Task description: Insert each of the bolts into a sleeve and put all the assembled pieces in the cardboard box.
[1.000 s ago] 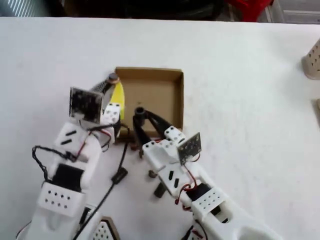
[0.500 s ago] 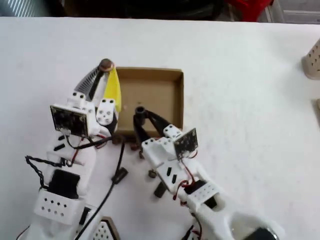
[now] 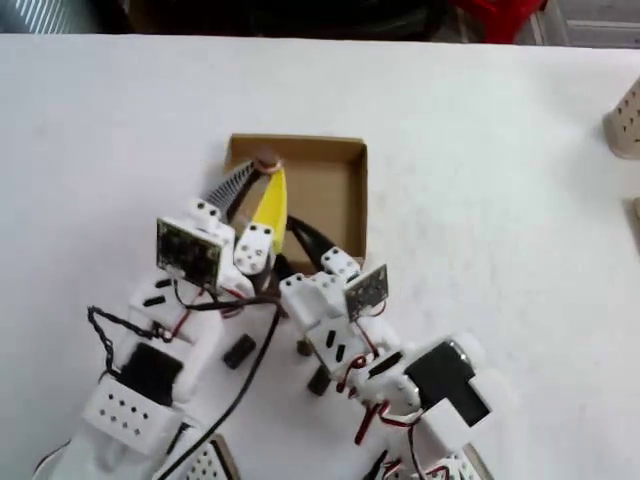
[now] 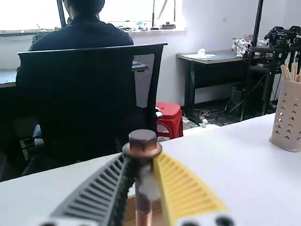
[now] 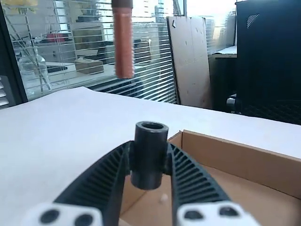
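Note:
My left gripper [image 3: 260, 172], with one grey and one yellow finger, is shut on a copper bolt [image 3: 266, 160] and holds it upright, hex head up, over the cardboard box [image 3: 330, 190]. In the left wrist view the bolt [image 4: 142, 142] stands between the fingertips of the left gripper [image 4: 143, 181]. My right gripper [image 5: 149, 167] is shut on a black sleeve [image 5: 149, 155], held upright with its bore facing up, at the box's [image 5: 235, 155] near edge. The bolt's shank [image 5: 124, 40] hangs above the sleeve, a little to one side. In the high view the right gripper [image 3: 288, 236] lies partly under the yellow finger.
Small loose parts [image 3: 306, 348] and a dark piece [image 3: 320, 380] lie on the white table beside the right arm. Black cables trail near the left arm's base. A beige perforated holder [image 3: 625, 120] stands at the far right edge.
The left gripper swung right with the bolt, from the box's left corner to over the box, above the right gripper's sleeve. The right arm's base turned; its gripper stayed near the box.

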